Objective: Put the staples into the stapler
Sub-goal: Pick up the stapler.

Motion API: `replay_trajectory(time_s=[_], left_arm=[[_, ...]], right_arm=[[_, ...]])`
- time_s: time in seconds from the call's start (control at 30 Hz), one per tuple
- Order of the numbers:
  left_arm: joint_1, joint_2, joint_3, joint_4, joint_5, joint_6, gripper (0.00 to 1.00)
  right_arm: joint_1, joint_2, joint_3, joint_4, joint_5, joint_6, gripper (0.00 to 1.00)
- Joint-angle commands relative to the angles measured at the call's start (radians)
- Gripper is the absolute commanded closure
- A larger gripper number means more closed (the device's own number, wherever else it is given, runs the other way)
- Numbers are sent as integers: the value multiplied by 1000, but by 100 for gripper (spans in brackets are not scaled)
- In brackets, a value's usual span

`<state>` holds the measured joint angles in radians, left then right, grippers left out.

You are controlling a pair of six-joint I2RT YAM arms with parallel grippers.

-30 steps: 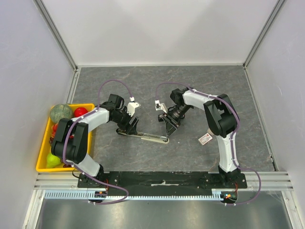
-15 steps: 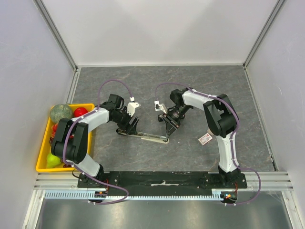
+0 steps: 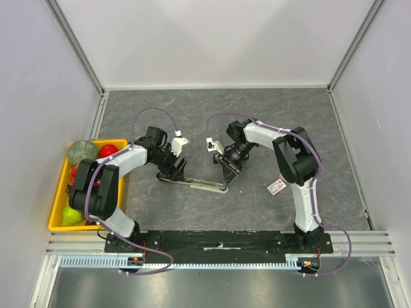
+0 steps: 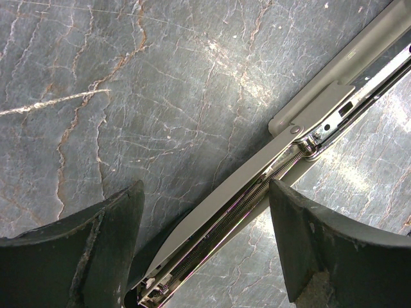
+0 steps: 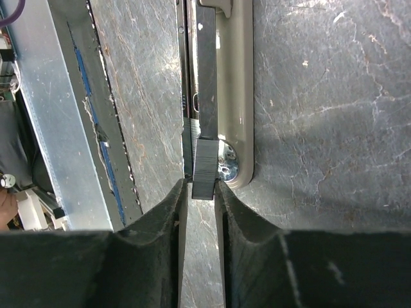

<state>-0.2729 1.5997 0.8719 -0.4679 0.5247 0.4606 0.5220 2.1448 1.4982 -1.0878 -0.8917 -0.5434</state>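
The stapler (image 3: 196, 184) lies opened flat on the grey table (image 3: 257, 115) between the two arms. The left arm arches up from its base and bends inward, with the left gripper (image 3: 174, 169) lowered over the stapler's left end. Its fingers (image 4: 83, 250) are spread wide, and the exposed spring channel runs between them. The right arm rises to a high elbow, and its forearm reaches left and down. The right gripper (image 3: 226, 174) sits at the stapler's right end, its fingers (image 5: 160, 244) closing on the end of a grey strip of staples. A small box lies on the table beside the right arm's upright link, well apart from the stapler.
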Motion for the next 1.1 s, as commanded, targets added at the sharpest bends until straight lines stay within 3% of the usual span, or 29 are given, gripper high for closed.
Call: replay_trajectory(time_s=[0.0, 0.4, 0.77, 1.07], left_arm=[[-11, -3, -19, 0, -38, 1, 16], [-12, -1, -19, 0, -38, 0, 16], [-12, -4, -19, 0, -37, -2, 16], [-12, -18, -22, 5, -54, -5, 16]], right_arm=[[1, 0, 13, 8, 10, 13, 74], [16, -97, 40, 40, 120, 16, 80], [91, -203, 39, 146, 376, 71, 80], [226, -260, 43, 180, 557, 36, 80]])
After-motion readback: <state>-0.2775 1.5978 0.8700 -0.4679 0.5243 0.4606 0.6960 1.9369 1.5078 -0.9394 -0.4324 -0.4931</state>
